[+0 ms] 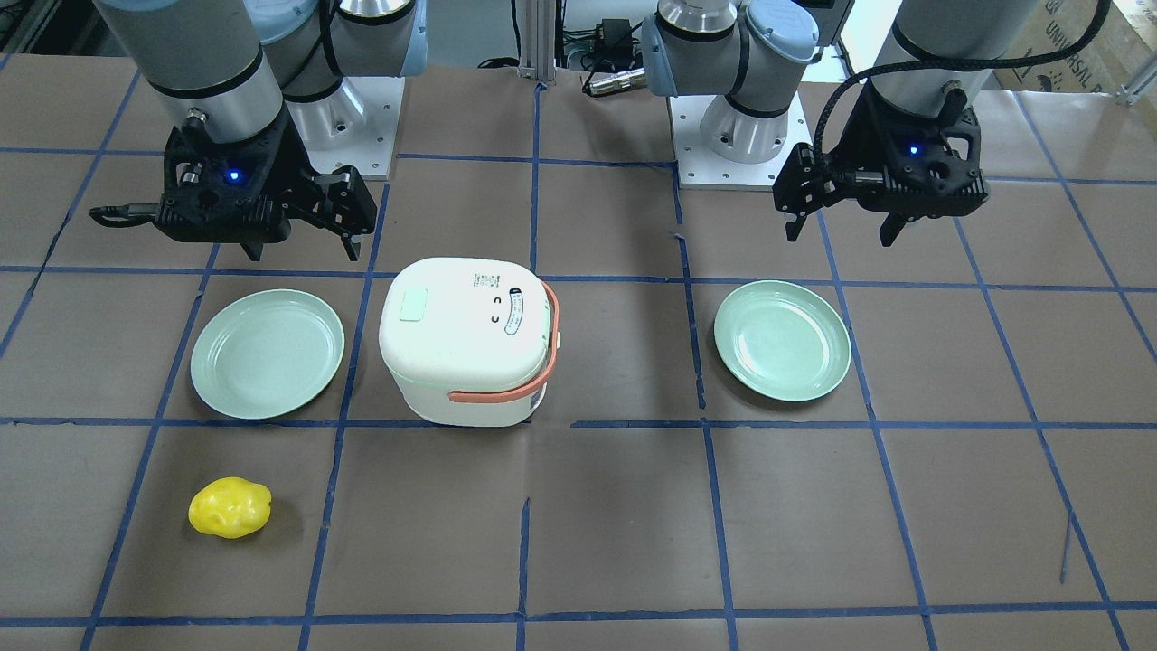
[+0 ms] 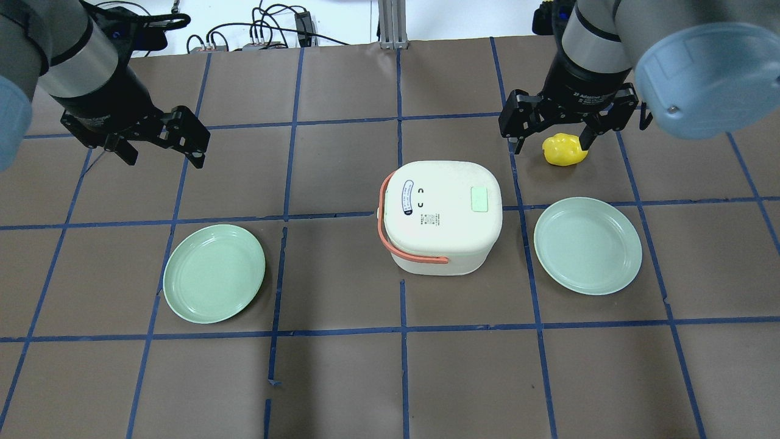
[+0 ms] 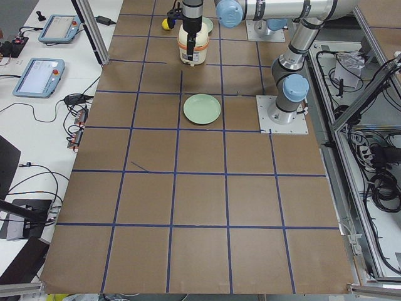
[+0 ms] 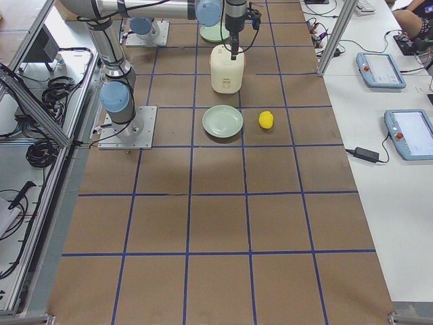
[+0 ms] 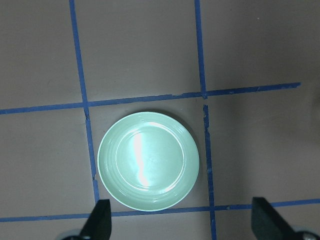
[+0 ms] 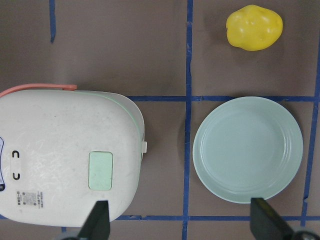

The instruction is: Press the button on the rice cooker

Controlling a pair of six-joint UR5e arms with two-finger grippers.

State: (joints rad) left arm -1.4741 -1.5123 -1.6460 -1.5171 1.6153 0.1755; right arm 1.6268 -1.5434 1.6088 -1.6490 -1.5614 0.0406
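The white rice cooker (image 2: 445,216) with a salmon handle stands mid-table, its lid shut. Its pale green button (image 2: 480,199) sits on the lid's top, on the side toward my right arm; it also shows in the front view (image 1: 414,305) and the right wrist view (image 6: 100,170). My right gripper (image 2: 552,143) is open and empty, hovering above the table beyond the cooker's right side, touching nothing. My left gripper (image 2: 163,155) is open and empty, hovering far to the cooker's left. The right wrist view looks straight down on the cooker (image 6: 65,155).
A pale green plate (image 2: 588,245) lies right of the cooker and another (image 2: 214,272) lies left of it, under the left wrist camera (image 5: 148,160). A yellow lumpy fruit-like object (image 2: 565,149) lies below my right gripper. Blue tape lines grid the brown table.
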